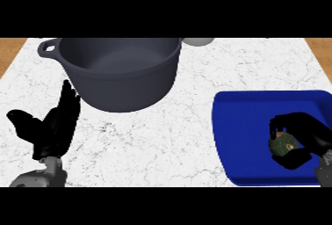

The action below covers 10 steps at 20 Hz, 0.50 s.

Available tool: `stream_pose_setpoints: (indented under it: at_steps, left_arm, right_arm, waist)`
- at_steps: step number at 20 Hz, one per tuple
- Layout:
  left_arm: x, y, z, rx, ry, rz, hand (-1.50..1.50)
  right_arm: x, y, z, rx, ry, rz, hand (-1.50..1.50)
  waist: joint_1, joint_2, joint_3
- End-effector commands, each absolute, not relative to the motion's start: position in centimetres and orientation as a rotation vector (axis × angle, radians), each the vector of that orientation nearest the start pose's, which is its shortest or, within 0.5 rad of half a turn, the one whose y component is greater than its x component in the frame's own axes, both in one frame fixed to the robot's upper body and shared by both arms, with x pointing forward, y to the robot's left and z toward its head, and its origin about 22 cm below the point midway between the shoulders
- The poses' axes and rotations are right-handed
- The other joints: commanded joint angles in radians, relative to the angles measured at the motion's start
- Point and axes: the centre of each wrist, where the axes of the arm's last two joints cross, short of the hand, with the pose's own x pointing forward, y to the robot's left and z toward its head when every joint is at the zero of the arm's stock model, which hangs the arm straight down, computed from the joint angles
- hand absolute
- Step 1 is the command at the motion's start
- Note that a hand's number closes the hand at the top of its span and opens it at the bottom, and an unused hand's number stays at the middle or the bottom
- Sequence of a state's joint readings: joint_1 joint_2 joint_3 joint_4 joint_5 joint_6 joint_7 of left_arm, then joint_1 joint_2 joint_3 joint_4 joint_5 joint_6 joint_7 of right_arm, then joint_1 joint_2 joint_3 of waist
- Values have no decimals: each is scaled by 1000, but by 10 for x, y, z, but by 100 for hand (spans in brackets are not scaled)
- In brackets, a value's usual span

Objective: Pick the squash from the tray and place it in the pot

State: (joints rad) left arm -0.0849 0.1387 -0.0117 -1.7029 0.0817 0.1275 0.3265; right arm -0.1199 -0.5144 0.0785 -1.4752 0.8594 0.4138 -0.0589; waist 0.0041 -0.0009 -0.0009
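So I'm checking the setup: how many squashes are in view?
1. The squash is over the blue tray, near its middle, gripped by the right hand, which partly hides it.

The pot (123, 70) is dark grey, the tray (250, 132) bright blue, the squash (283, 145) speckled green, the surface (168, 140) white marble with grey veins.

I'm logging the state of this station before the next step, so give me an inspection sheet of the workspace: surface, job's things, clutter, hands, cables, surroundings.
Surface: white marbled counter, with wood showing past its far corners.
Job's things: dark grey pot stands at the far left, nothing seen inside; blue tray lies at the right; green squash is over the tray, inside the right hand.
Clutter: a pale round thing behind the pot's rim, mostly hidden.
Hands: right hand curled round the squash; left hand open, fingers straight, beside the pot.
Cables: nothing seen.
Surroundings: nothing but wood seen beyond the counter.
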Motion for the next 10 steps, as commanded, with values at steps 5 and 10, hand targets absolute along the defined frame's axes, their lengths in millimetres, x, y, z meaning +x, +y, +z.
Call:
stream_pose_setpoints:
  at_steps: [5,10]
  left_arm:
    - [263,229,67,13,-1473,-41,0]
    - [261,225,61,1,-1460,-50,0]
  right_arm:
    - [305,-182,65,-531,-845,1283,150]
    - [328,-124,121,-596,-771,1219,150]
  waist:
    - [37,2,-8]
    - [27,-3,-3]
